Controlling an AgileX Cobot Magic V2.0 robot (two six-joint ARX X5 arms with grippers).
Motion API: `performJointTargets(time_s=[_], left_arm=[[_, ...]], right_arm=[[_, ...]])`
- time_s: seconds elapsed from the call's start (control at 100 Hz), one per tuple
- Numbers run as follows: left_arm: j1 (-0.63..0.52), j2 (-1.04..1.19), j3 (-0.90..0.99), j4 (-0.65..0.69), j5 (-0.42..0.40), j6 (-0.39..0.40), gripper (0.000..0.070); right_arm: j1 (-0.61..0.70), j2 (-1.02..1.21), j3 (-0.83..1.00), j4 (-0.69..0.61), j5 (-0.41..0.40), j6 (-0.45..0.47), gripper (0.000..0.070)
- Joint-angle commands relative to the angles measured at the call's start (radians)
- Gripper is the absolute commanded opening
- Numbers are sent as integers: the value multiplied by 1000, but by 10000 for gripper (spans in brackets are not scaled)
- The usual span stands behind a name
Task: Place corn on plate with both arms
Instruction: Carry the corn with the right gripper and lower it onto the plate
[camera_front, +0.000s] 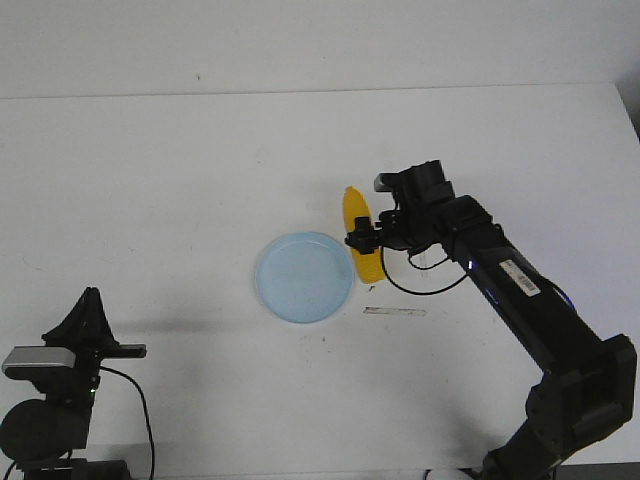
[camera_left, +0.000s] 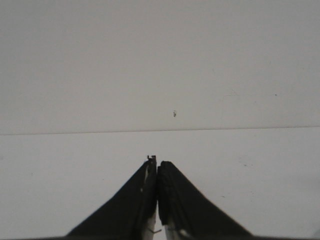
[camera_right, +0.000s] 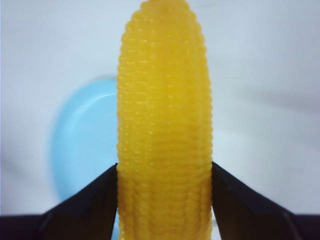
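the right gripper (camera_front: 366, 240) has its two fingers pressed against opposite flanks of the corn (camera_front: 359, 236), gripping across the cob's width near its middle; the right wrist view confirms contact on both sides. the corn's long axis runs roughly away from the robot and back toward it, and the cob sits just beside the right-hand edge of the plate (camera_front: 304, 278), not yet over its centre. judged next move: a short carry leftward onto the plate. the left gripper (camera_left: 157, 172) is closed with nothing between the fingers, parked well apart at the near left of the table (camera_front: 150, 180); the right arm is clearly nearer.
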Motion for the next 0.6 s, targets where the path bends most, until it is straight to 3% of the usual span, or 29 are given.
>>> performJointTargets(time_s=[0.0, 0.37, 0.59], left_arm=[[0, -2, 8, 12, -2, -1, 1], [0, -2, 8, 12, -2, -1, 1], [0, -2, 8, 12, -2, -1, 1]], right_arm=[[46, 34, 11, 28, -10, 39, 281], [225, 166, 11, 112, -7, 139, 281], [248, 204, 10, 94, 63, 156, 284]])
